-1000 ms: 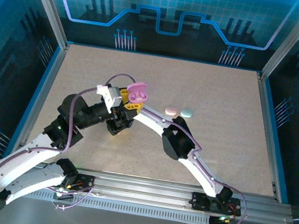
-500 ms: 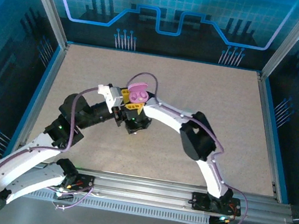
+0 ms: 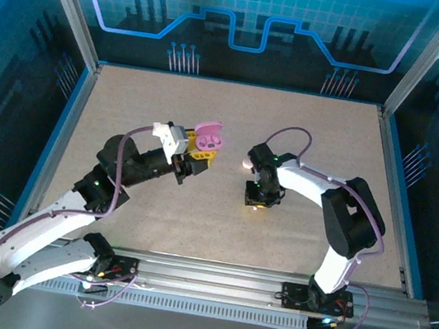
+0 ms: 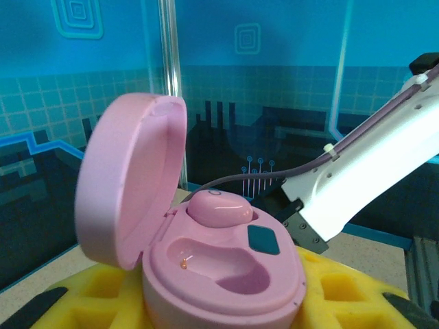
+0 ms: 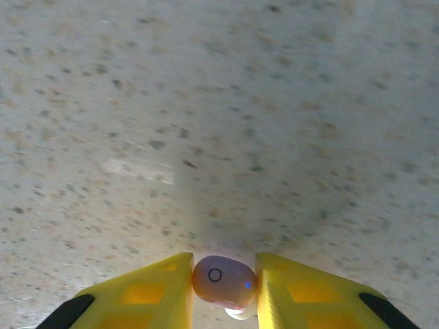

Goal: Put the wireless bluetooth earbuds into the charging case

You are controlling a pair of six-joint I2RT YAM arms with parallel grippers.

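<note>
My left gripper [image 3: 196, 156] is shut on a pink charging case [image 3: 208, 139] and holds it above the table with its lid [image 4: 127, 178] swung open. In the left wrist view, one pink earbud [image 4: 218, 205] sits in the case's far socket. The near socket [image 4: 223, 260] holds nothing. Yellow fingers [image 4: 346, 301] flank the case body [image 4: 226, 291]. My right gripper [image 3: 256, 200] is low over the table, right of the case. In the right wrist view that gripper [image 5: 224, 286] is shut on a second pink earbud [image 5: 223, 279], whose small blue light glows.
The speckled beige table [image 3: 332, 141] is walled by blue panels and metal posts [image 3: 414, 70]. A pale pink sliver [image 3: 246, 163] peeks out beside the right wrist, mostly hidden by the arm. The white link of the right arm [image 4: 370, 164] crosses behind the case.
The right arm has swung away from the case, to the right, and stayed low over the table, where it now pinches a pink earbud. The left gripper has shifted slightly right with the case.
</note>
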